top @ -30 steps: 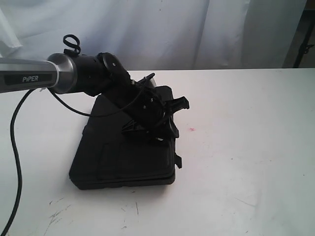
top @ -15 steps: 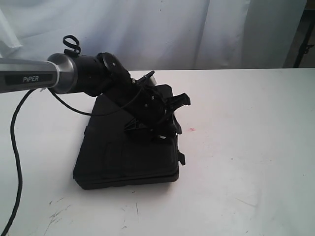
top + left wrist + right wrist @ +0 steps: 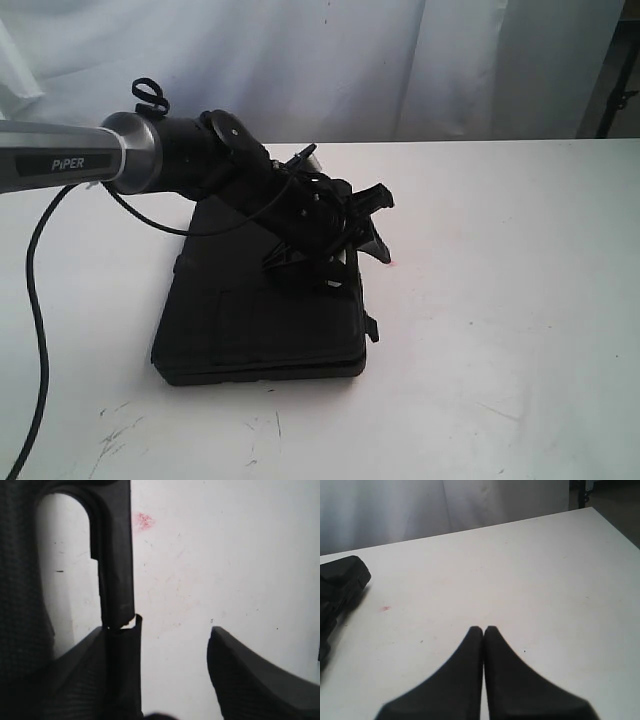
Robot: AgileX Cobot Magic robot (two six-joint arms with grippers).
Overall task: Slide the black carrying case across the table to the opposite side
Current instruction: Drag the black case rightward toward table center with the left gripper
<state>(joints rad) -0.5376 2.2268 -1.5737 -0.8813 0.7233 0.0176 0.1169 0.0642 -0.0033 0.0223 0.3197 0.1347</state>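
Observation:
The black carrying case [image 3: 250, 320] lies flat on the white table [image 3: 500, 300], left of the middle. My left gripper [image 3: 352, 240] is open over the case's right edge. In the left wrist view the case's handle [image 3: 117, 555] runs up against one finger [image 3: 100, 675] of the left gripper [image 3: 175, 625], between the jaws, with bare table beside it. My right gripper [image 3: 483, 628] is shut with nothing in it, raised over the table and well apart from the case's corner [image 3: 340, 580]. It does not show in the exterior view.
A small red mark [image 3: 391, 262] sits on the table just right of the case, also seen as the red mark [image 3: 143, 521] and the red mark [image 3: 385, 608]. White curtains hang behind the table's far edge. Dark scuffs [image 3: 115, 430] mark the near left.
The left gripper has moved slightly to the right, and the case has slid right with it, closer to the red mark.

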